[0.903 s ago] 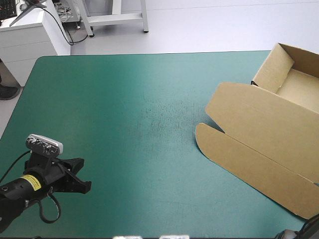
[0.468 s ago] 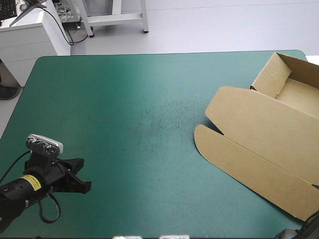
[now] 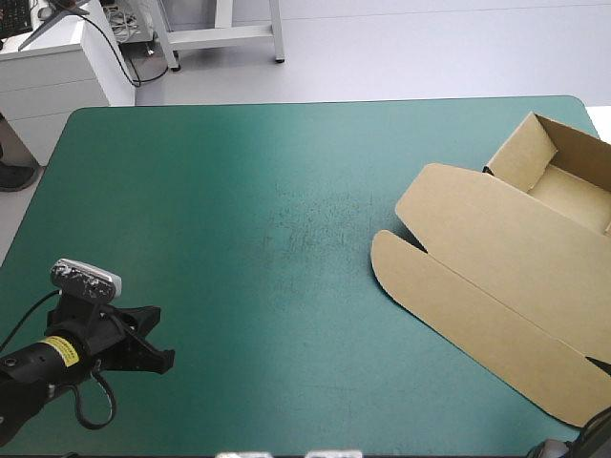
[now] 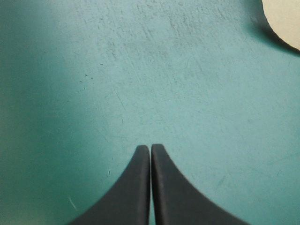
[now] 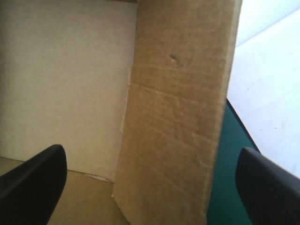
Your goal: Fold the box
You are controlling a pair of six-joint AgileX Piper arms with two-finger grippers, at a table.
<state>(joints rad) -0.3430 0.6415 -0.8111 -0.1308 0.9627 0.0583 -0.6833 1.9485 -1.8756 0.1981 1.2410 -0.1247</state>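
At the lower left of the high view, the left end effector (image 3: 160,336) has its black fingers pressed together in one point. It holds nothing over the teal-green worktop (image 3: 239,219), well apart from the brown cardboard box (image 3: 496,258), an open tray with its lid flat at the frame's right. Only the right wrist view shows the right end effector (image 5: 150,152), spread wide, with an upright box wall (image 5: 178,117) between its fingers, ungripped.
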